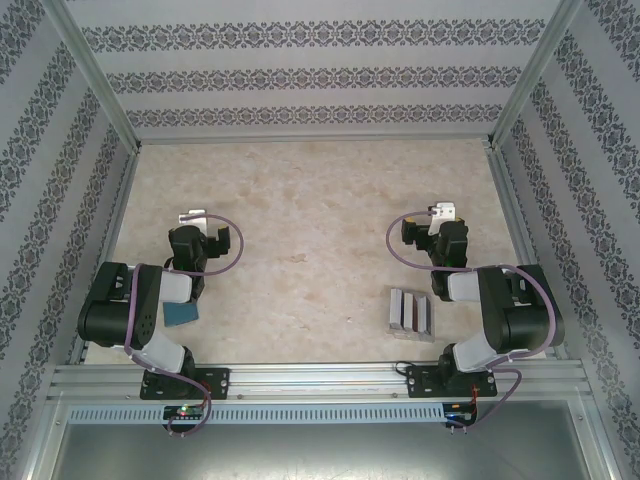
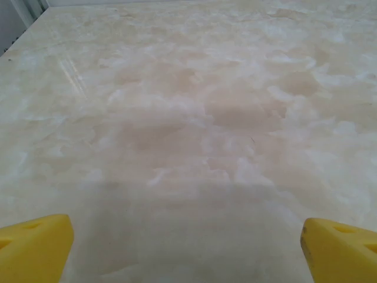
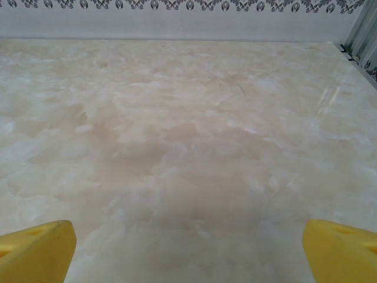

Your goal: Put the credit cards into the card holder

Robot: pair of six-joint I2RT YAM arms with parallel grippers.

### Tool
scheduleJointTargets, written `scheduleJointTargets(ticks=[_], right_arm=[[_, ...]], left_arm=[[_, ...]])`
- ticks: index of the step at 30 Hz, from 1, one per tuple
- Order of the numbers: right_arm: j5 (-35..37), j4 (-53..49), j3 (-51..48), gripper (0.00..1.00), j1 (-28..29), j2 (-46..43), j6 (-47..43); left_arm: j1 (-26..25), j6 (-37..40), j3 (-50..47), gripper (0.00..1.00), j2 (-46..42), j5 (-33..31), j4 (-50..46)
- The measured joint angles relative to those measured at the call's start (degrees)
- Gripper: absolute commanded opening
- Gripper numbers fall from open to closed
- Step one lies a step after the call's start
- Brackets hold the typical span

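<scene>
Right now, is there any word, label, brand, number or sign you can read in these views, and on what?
None readable.
The credit cards are too small to show any print.
The card holder shows no mark.
The wall bands are ornament, not lettering.

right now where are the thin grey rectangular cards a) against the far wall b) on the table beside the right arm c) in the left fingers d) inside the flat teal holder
b: the thin grey rectangular cards lie side by side on the beige marbled table beside the right arm
</scene>
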Motion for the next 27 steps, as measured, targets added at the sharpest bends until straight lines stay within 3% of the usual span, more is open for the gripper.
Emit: scheduleJointTargets(ticks=[17,22,27], right_arm=[[0.13,0.00,0.00,0.98,-0.04,0.00,0.13],[3.69,-3.43,0.00,0.98,-0.35,-3.28,1.20],[8.98,-21.90,5.86,0.98,-0.98,-20.85,10.99]], left_arm=[[0.00,0.02,0.11,1.00,-0.26,0.04,-0.55],[-0.02,-0.90,3.39,1.00,-11.06,1.09,-13.00],[-0.09,-8.70,13.44,1.00,-24.09,1.25,-30.91]])
